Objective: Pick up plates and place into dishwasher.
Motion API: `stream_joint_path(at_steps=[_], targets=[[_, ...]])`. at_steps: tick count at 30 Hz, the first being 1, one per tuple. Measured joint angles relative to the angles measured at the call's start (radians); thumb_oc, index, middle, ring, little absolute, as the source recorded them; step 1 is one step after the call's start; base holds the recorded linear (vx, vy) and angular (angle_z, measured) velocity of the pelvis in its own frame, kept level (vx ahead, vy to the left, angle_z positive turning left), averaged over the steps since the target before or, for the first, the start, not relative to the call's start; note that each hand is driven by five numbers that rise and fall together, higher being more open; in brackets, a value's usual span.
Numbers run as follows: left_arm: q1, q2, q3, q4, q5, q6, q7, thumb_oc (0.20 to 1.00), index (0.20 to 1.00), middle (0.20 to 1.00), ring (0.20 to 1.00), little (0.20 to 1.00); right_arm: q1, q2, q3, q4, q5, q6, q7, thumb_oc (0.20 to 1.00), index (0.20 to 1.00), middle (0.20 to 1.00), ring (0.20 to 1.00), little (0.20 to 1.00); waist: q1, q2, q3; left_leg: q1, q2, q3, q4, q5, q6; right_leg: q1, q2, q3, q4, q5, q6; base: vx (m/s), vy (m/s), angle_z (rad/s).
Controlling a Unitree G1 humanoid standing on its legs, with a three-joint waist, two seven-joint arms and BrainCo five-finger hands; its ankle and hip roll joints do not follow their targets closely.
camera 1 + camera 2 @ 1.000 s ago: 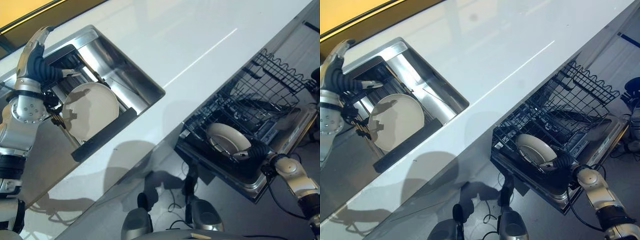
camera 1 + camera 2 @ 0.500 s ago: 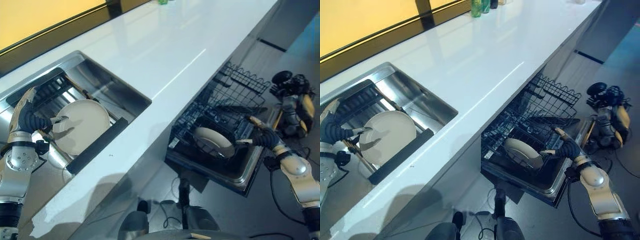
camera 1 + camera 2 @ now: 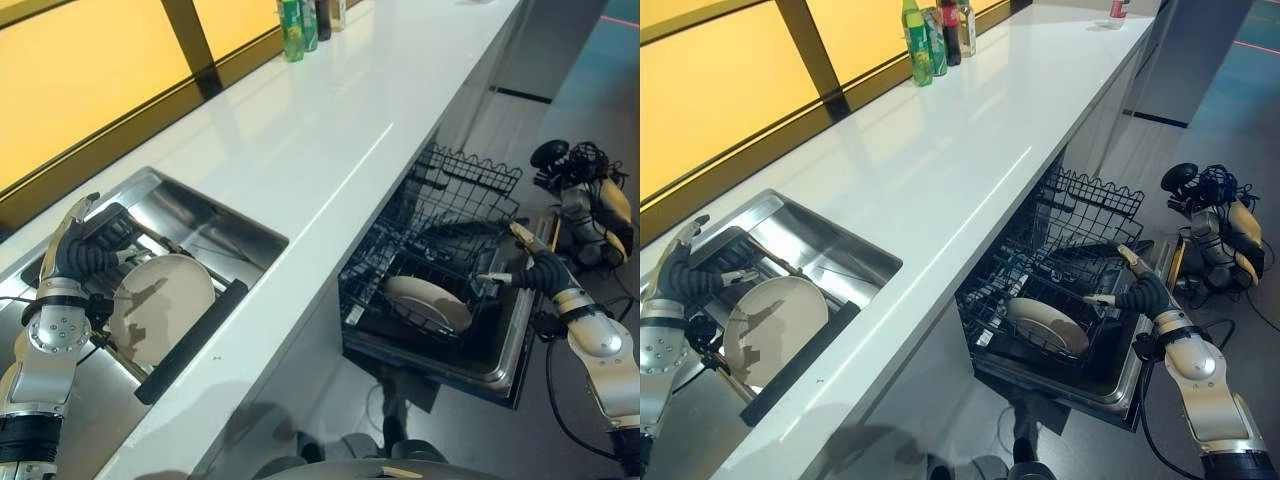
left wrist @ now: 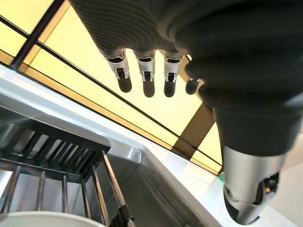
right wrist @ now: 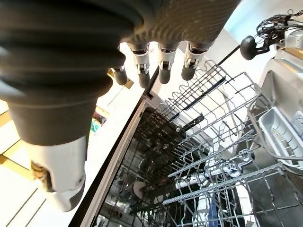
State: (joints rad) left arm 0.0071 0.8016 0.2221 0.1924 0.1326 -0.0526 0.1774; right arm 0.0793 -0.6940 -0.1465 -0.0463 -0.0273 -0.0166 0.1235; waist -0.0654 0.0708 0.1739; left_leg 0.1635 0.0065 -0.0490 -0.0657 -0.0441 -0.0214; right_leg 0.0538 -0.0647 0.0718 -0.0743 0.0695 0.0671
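1. Cream-white, one plate (image 3: 162,308) leans in the dark rack (image 3: 190,340) inside the steel sink (image 3: 215,215); a second plate (image 3: 428,303) lies in the lower wire basket (image 3: 440,235) of the open dishwasher (image 3: 505,350).
2. The left hand (image 3: 75,250) hovers just beside the sink plate's upper edge, fingers straight and spread, holding nothing.
3. The right hand (image 3: 535,270) sits just beside the basket's outer edge, near the dishwasher plate but apart from it, fingers spread and empty.
4. The left wrist view shows that hand's fingers (image 4: 146,75) straight against the yellow window, with the rack bars and a sliver of plate rim (image 4: 42,218) below.
5. The right wrist view adds the wire tines close up and a grey cutlery tray (image 5: 284,137).
6. The head views take in the long white surface (image 3: 970,130), with bottles (image 3: 930,35) standing at its far end.
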Motion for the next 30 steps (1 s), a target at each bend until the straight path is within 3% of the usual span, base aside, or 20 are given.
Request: stream_joint_path(at_steps=[6, 14, 21, 30], targets=[[0.014, 0.0, -0.006, 0.078, 0.016, 0.084, -0.013, 1.0, 1.0, 1.0, 1.0, 1.0, 0.009, -0.043, -0.021, -0.013, 0.039, -0.012, -0.017, 1.0, 1.0, 1.0, 1.0, 1.0, -0.009, 0.003, 0.002, 0.0, -0.001, 0.019, -0.008, 0.001, 0.001, -0.007, -0.002, 0.008, -0.003, 0.002, 0.003, 0.01, 0.081, -0.06], [0.066, -0.013, -0.01, 0.158, 0.05, 0.176, -0.03, 1.0, 1.0, 1.0, 1.0, 1.0, 0.01, -0.056, -0.05, -0.107, 0.108, -0.12, -0.136, 1.0, 1.0, 1.0, 1.0, 1.0, 0.001, 0.01, 0.018, -0.002, 0.0, 0.019, -0.018, 0.001, 0.002, -0.006, -0.004, 0.005, -0.015, 0.004, 0.004, 0.04, 0.069, 0.01], [0.061, -0.016, -0.043, 0.204, 0.051, 0.177, -0.101, 1.0, 1.0, 1.0, 1.0, 1.0, -0.008, -0.055, -0.051, -0.119, 0.119, -0.165, -0.182, 1.0, 1.0, 1.0, 1.0, 1.0, 0.006, -0.001, 0.033, -0.004, -0.005, 0.015, -0.017, 0.002, 0.003, -0.005, -0.008, -0.001, -0.015, 0.003, 0.006, 0.06, 0.066, 0.02], [0.011, -0.013, -0.044, 0.233, 0.051, 0.155, -0.038, 1.0, 1.0, 1.0, 1.0, 1.0, -0.008, -0.059, -0.051, -0.119, 0.13, -0.165, -0.209, 1.0, 1.0, 1.0, 1.0, 1.0, 0.0, -0.014, 0.064, -0.038, -0.009, 0.022, 0.001, 0.002, 0.003, -0.04, -0.009, 0.004, -0.002, 0.005, 0.008, 0.04, 0.052, -0.01]])
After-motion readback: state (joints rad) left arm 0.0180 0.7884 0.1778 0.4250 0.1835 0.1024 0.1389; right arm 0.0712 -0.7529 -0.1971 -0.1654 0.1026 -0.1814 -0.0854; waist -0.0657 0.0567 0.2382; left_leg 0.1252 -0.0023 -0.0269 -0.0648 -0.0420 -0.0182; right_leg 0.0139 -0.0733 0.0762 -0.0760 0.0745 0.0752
